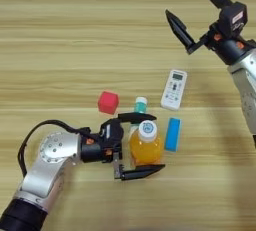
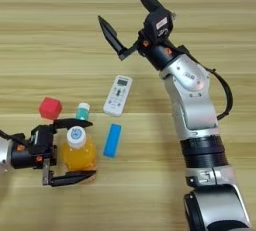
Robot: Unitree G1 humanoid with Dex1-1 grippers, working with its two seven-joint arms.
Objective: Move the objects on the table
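Note:
An orange juice bottle [image 1: 146, 145] with a white cap stands near the middle of the table [image 1: 60, 50]. My left gripper [image 1: 158, 142] is open around it, one black finger past the cap and the other along the near side of its base, with small gaps to it. A teal-and-white tube [image 1: 141, 105] pokes out just beyond the far finger, mostly hidden. The red cube [image 1: 108, 102] sits to the left, the flat blue bar [image 1: 172, 134] just right of the bottle, and the white remote [image 1: 174, 89] farther back. My right gripper [image 2: 118, 5] is wide open beyond the remote, holding nothing.
My right forearm [image 2: 192, 100] runs down the right side of the table. The left arm's silver elbow [image 1: 55, 150] and its black cable loop [image 1: 30, 135] take up the near left corner. Bare wood lies across the far left.

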